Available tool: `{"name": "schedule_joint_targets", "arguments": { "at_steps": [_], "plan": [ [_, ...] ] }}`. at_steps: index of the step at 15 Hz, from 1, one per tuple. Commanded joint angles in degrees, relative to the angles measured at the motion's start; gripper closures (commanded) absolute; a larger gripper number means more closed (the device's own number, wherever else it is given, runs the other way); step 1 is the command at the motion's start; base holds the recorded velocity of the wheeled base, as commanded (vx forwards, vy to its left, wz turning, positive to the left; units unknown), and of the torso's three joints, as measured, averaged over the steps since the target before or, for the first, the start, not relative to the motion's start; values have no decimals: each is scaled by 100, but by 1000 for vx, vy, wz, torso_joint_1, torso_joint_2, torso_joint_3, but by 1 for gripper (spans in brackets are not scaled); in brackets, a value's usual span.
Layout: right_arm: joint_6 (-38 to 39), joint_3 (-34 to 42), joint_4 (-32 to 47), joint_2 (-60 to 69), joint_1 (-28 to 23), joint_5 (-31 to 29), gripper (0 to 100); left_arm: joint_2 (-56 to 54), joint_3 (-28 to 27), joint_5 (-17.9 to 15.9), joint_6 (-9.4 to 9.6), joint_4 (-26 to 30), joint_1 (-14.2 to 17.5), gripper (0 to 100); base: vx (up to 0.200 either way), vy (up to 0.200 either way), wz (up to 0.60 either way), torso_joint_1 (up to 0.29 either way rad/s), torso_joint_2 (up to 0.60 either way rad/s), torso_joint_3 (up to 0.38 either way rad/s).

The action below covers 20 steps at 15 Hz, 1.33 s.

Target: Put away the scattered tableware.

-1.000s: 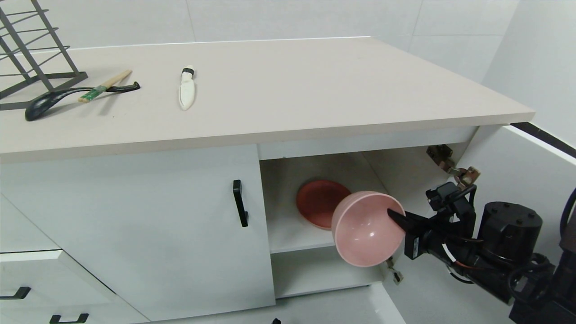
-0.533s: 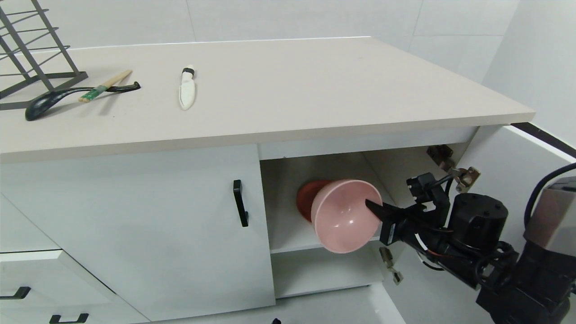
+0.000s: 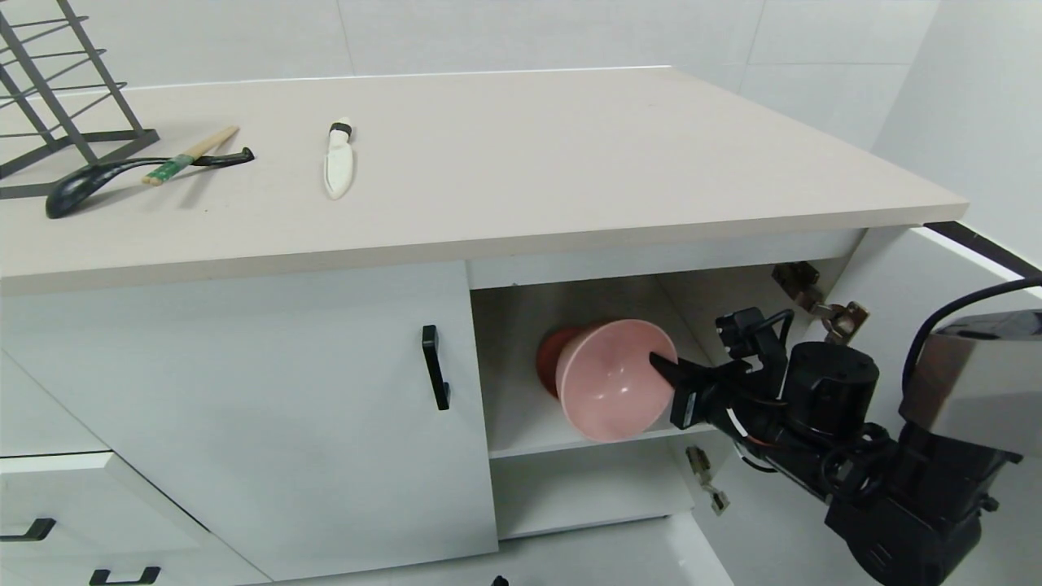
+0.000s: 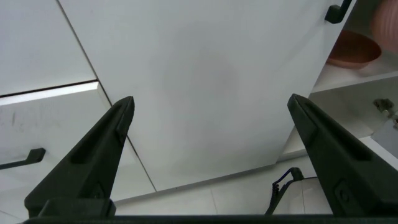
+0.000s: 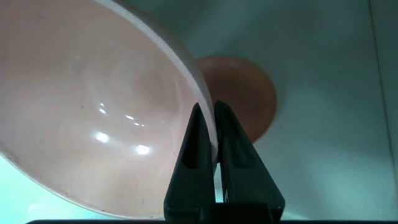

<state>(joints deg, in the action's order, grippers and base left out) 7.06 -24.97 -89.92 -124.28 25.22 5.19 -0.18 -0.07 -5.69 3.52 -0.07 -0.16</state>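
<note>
Your right gripper (image 3: 663, 368) is clamped on the rim of the pink bowl (image 3: 606, 391), holding it tipped on edge at the cabinet's upper shelf (image 3: 521, 427), just in front of the red plate (image 3: 547, 358), presumably to clear the opening.

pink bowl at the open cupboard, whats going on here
The right gripper is shut on the rim of the pink bowl, holding it tilted at the front of the cupboard's upper shelf, in front of a red plate already lying there. The left gripper is open and empty, facing the shut door. A black spoon, chopsticks and a white utensil lie on the counter, not yet put away.
</note>
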Motion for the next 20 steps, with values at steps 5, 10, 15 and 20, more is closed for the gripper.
{"name": "schedule_joint_targets", "arguments": {
  "at_steps": [5, 10, 15, 20],
  "plan": [
    [279, -747, -8, -694, -132, -45, 100, 18, -1, 16, -97, 7, -2, 0, 0, 0, 0, 0, 0, 0],
    [314, -1116, -8, -1063, -334, -18, 100, 18, 7, 16, -97, 7, -2, 0, 0, 0, 0, 0, 0, 0],
    [279, -1775, 545, -1239, -466, -10, 100, 18, -1, 16, -97, 7, -2, 0, 0, 0, 0, 0, 0, 0],
    [24, -1951, 730, -1300, -422, -27, 100, 18, 7, 16, -97, 7, -2, 0, 0, 0, 0, 0, 0, 0]
  ]
}}
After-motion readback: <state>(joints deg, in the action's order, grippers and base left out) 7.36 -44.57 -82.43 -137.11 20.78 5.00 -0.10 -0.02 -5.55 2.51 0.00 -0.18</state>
